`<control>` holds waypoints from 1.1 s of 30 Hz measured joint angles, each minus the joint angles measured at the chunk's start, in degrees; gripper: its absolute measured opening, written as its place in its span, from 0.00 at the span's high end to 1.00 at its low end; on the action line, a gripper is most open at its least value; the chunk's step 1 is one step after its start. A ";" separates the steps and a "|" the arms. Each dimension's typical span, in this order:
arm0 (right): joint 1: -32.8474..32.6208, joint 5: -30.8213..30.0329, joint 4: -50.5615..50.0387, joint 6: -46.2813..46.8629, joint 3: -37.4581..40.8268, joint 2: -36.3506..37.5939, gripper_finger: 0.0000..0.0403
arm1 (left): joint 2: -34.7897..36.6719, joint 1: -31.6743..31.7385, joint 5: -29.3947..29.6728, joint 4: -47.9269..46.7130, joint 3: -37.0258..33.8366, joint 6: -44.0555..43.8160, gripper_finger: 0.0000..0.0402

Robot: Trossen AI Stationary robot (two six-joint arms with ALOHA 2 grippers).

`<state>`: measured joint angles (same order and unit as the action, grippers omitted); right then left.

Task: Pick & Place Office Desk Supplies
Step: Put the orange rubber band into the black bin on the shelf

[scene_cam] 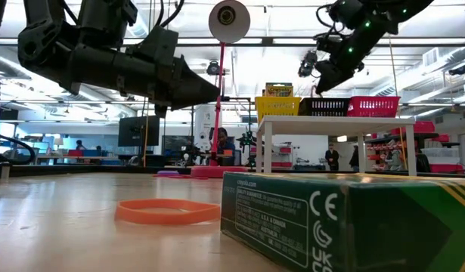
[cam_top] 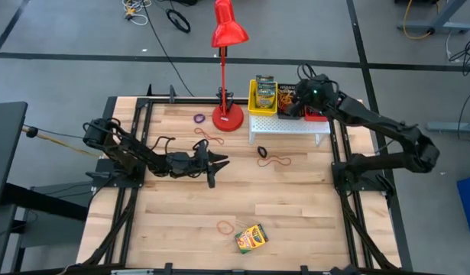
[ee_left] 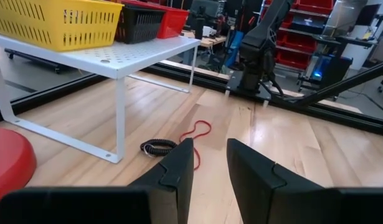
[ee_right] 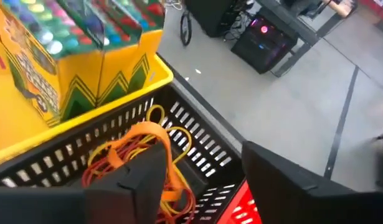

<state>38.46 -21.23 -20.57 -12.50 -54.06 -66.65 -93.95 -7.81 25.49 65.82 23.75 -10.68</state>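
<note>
Two right gripper (ee_right: 203,168) fingers parted above orange rubber bands (ee_right: 135,155) in black basket (ee_right: 197,149), left fingers parted, empty.

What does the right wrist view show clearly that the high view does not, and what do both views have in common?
Only the right wrist view clearly shows the tangle of orange and yellow rubber bands lying in the black basket, under the open right gripper.

Only the high view shows the left gripper open above the table, the crayon box near the front edge, loose bands on the wood, and the red lamp.

Both show the yellow basket holding crayon boxes, with the black basket beside it.
</note>
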 joint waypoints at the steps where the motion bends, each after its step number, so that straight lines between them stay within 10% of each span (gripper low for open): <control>1: 0.01 0.14 -1.23 1.66 -0.18 0.06 0.44 | 0.00 0.00 0.00 -0.12 -0.01 0.00 0.74; 25: 8.09 19.76 -35.81 18.15 -22.24 -10.10 0.43 | 0.00 -0.09 -2.55 -1.82 0.00 -3.62 0.74; 33: 9.81 24.30 -44.47 21.01 -27.04 -16.02 0.61 | 0.00 -0.09 -3.50 -1.81 0.00 -3.73 0.74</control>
<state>48.27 3.06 -65.04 8.50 -81.10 -82.67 -93.95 -7.90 21.99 64.01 23.75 -14.41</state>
